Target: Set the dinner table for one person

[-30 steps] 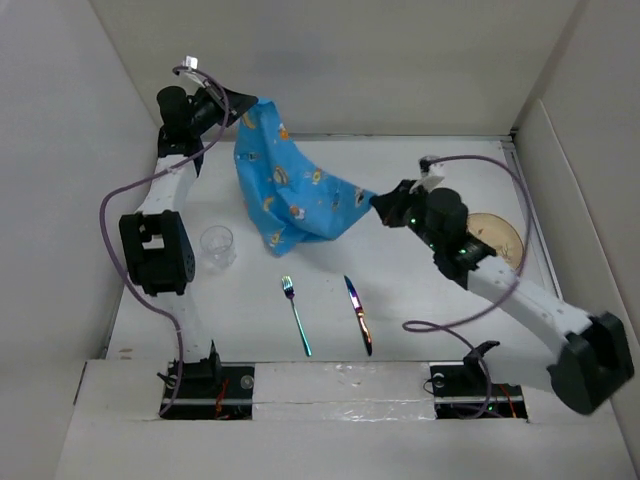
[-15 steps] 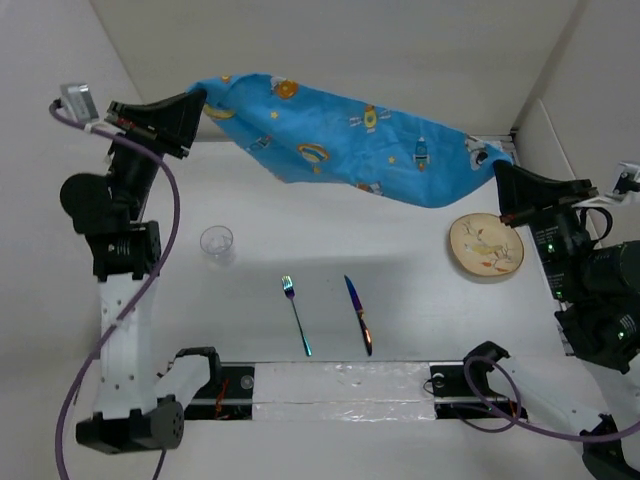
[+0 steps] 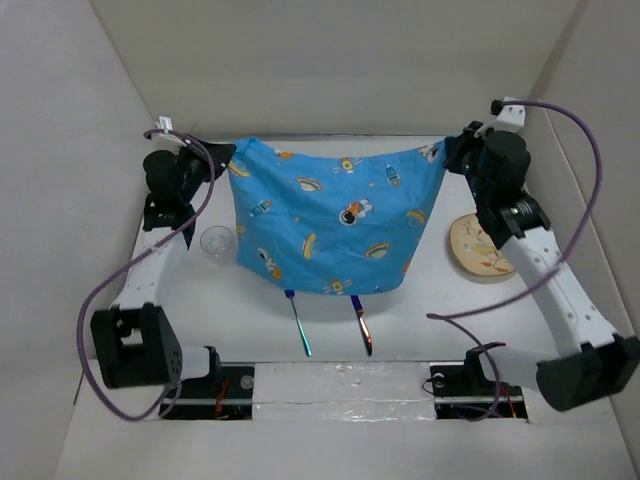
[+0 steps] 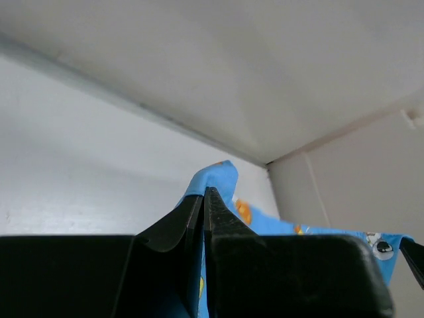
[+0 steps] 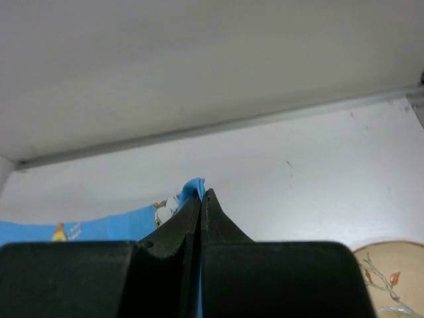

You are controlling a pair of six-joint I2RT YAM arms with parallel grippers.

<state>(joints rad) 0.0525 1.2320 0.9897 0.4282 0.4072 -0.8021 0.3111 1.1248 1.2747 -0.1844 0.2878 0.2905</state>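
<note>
From the top view, the dinner table [image 3: 430,290] lay under both arms, walled in white, its long axis running left to right. The left gripper [image 3: 222,160] and right gripper [image 3: 450,155] each pinched 1 upper corner of the blue cartoon-print placemat [image 3: 335,220], which was stretched between them above the table's far half, its top edge running left to right. Its lower edge hid the far ends of the fork [image 3: 300,325] and knife [image 3: 362,330], whose handles pointed toward the near edge. A glass [image 3: 216,243] stood left of the placemat and a plate [image 3: 480,250] right of it.

At the left wrist, the left gripper [image 4: 204,195] was clamped on a placemat [image 4: 222,179] corner.

At the right wrist, the right gripper [image 5: 201,197] was clamped on its placemat [image 5: 106,228] corner, the plate [image 5: 391,271] at lower right on the table [image 5: 318,165].
</note>
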